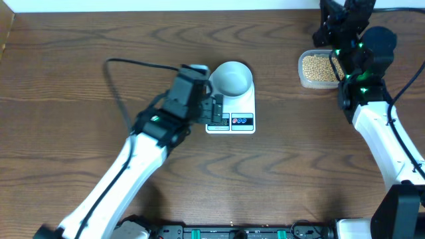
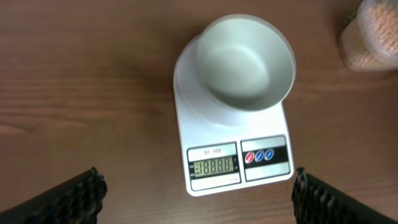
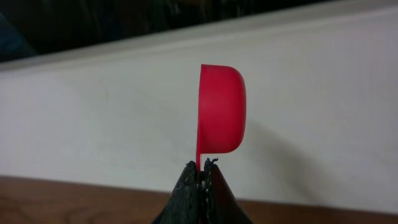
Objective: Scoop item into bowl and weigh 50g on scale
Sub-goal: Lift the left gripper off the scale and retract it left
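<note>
Holds left gripper [image 1: 214, 110] spread open over scale [image 1: 243, 106] front edge, just below bowl [image 1: 232, 78] at frame centre. Clamps right gripper [image 3: 200, 171] on red scoop [image 3: 221, 109] handle, upper right, near beans [image 1: 317, 65]. Cannot see scoop interior.

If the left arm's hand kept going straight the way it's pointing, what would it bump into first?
Most likely the scale, near its display, with the empty bowl sitting just beyond. The open fingers of the left gripper frame both in the wrist view, though depth is hard to judge.
</note>
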Robot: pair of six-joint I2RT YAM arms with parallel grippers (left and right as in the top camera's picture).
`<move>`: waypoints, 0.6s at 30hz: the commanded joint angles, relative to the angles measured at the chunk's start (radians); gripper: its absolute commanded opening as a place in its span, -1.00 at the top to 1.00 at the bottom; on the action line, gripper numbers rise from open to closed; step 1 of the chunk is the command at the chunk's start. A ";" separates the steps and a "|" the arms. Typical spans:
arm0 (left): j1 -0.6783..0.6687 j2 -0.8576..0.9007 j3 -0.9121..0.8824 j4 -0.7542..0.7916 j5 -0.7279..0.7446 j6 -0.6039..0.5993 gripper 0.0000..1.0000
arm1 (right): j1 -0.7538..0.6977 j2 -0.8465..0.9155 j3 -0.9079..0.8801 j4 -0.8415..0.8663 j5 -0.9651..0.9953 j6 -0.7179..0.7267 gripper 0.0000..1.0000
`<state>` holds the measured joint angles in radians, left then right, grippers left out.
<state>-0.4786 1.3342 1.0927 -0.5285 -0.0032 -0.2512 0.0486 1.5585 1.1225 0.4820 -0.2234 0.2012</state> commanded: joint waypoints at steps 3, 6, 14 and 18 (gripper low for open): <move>0.065 -0.129 0.011 -0.056 -0.010 -0.013 -0.96 | -0.006 0.013 0.076 0.009 0.014 0.019 0.98; 0.068 -0.142 0.011 -0.061 -0.007 -0.013 -0.96 | -0.006 0.013 0.076 0.012 0.014 0.023 0.98; 0.078 -0.144 0.011 -0.063 0.055 0.190 -0.96 | -0.006 0.013 0.076 -0.002 0.004 0.023 0.98; 0.138 -0.149 0.011 -0.063 0.159 0.299 -0.96 | -0.006 0.013 0.076 -0.006 0.004 0.022 0.98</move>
<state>-0.3889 1.1931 1.0927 -0.5880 0.0566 -0.0963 0.0486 1.5639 1.1793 0.4755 -0.2203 0.2096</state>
